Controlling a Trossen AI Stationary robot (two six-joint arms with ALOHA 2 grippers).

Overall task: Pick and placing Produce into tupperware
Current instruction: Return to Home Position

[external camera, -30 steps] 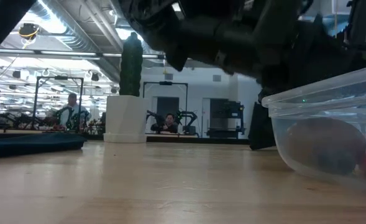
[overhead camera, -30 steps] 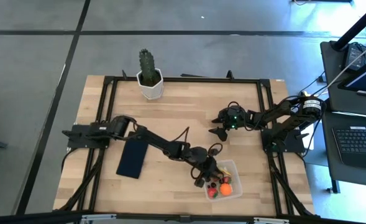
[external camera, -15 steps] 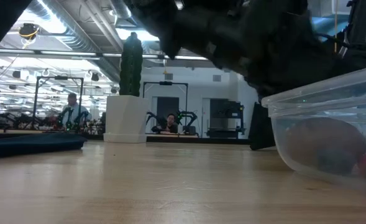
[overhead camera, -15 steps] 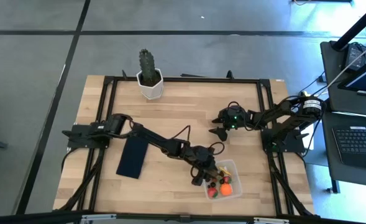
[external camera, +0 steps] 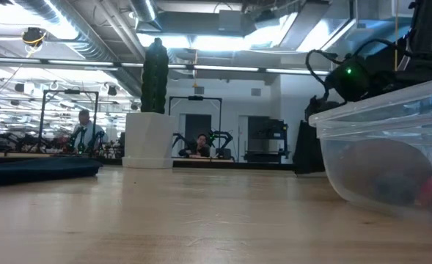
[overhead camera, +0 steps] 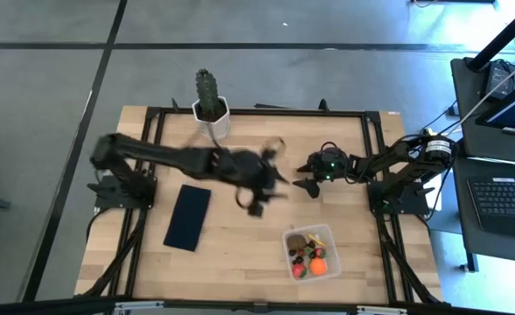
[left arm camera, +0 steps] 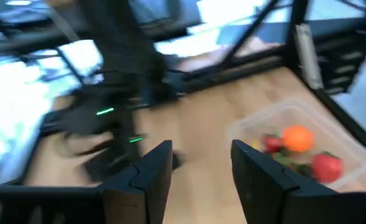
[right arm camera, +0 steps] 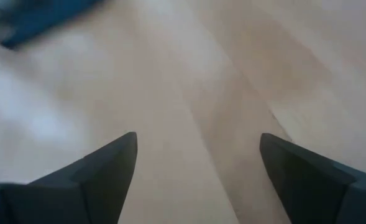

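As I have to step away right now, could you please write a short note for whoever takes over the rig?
Left gripper: open, empty, over mid-table.
Right gripper: open, empty, next to it, over the table's right half.
Produce: all that shows lies inside the tupperware, near the front right corner.
Done: no pieces visible loose on the table.
Left: probably just parking both arms.

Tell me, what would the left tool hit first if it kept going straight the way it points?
Probably bare table: the open left tool aims down at the wood between the tupperware and the right tool, missing both. Depth is hard to judge, so that is a guess.
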